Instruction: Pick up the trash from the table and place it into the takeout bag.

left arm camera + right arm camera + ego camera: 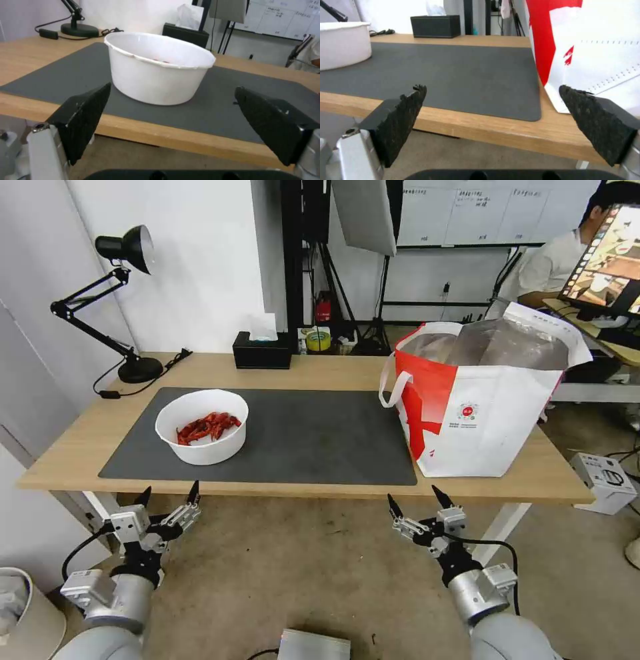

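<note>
Nearest the robot, below the near edge of the table (313,370), the left gripper (169,493) and the right gripper (413,499) are held over the floor, each with its fingers spread wide and nothing between them. In the left wrist view the left gripper's black pads (83,117) are seen apart, framing the white bowl (156,70) beyond the table edge; in the right wrist view the right gripper's pads (396,120) are likewise parted, aimed at the gap between mat and bag. On the near left part of the dark grey mat (320,437) the round bowl is set upright, mouth up, with red crayfish shells (207,427) lying in it. At the right end of the table the takeout bag (480,413) is stood upright, its mouth open upward, its long axis running left to right, a white loop handle (393,383) hanging toward the mat. Along the far edge a black tissue box (262,351) is placed, and at the far left a black desk lamp (127,253) is set.
</note>
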